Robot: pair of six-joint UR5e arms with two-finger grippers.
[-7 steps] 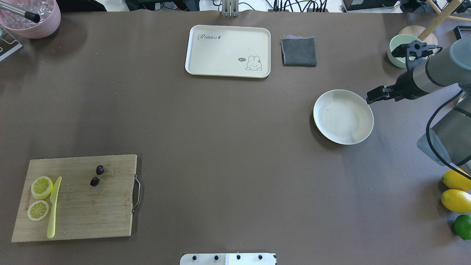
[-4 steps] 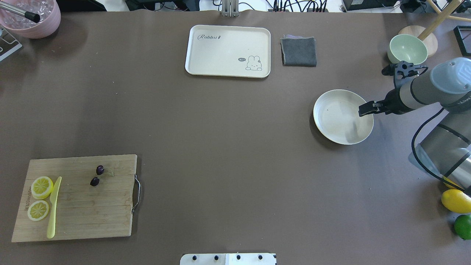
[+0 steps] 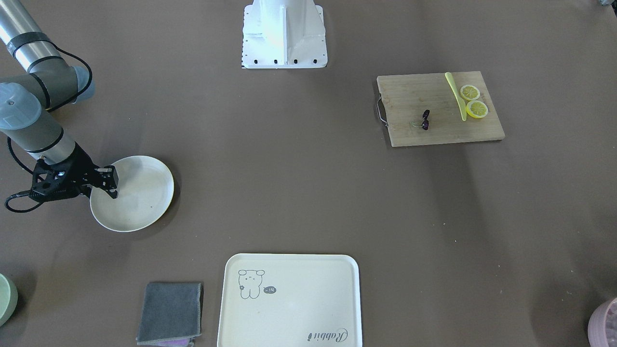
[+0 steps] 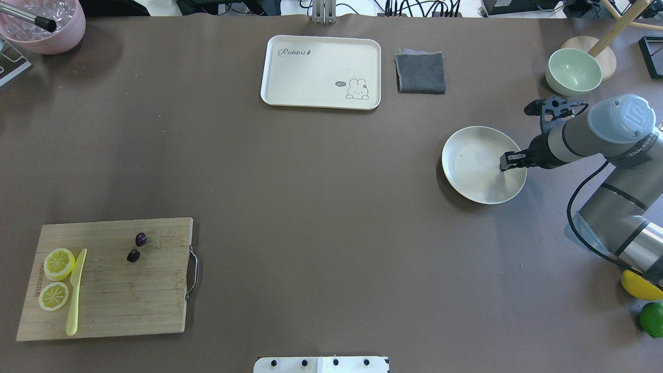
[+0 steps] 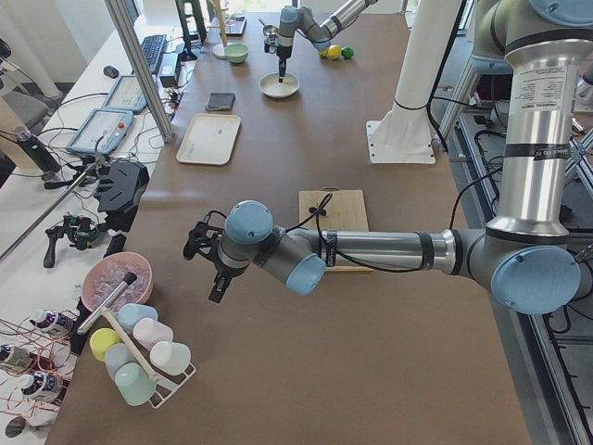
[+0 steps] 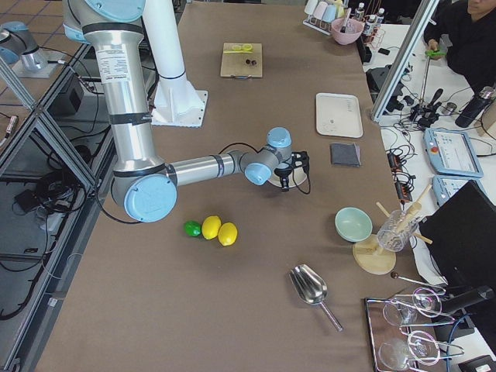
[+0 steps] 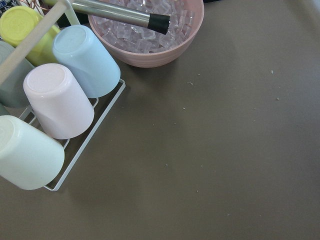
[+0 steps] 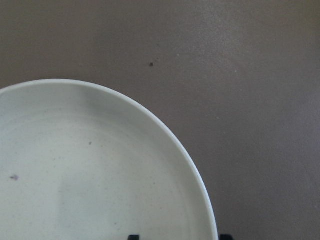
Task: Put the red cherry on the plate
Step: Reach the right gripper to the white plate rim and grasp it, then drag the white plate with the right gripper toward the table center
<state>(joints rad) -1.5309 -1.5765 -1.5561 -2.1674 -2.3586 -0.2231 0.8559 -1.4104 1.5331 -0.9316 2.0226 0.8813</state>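
Plate [image 4: 471,160]: plain cream-white. Red cherry [image 4: 140,239]: dark maroon, pale-green stem. Cutting board [image 4: 119,295]: light wood grain. Lemon slices [image 4: 59,263]: yellow. Knife [image 4: 75,292]: yellow-green. Tray [image 4: 316,67]: cream, grey rabbit line drawing. Cloth [image 4: 420,72]: dark grey. Bowl [image 4: 574,70]: pale green. Table [image 4: 311,207]: brown.

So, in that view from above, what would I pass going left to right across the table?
From the left: lemon slices → red cherry → rabbit tray → grey cloth → plate → green bowl → lime.

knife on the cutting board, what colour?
The knife is pale yellow-green; it shows best in the overhead exterior view.
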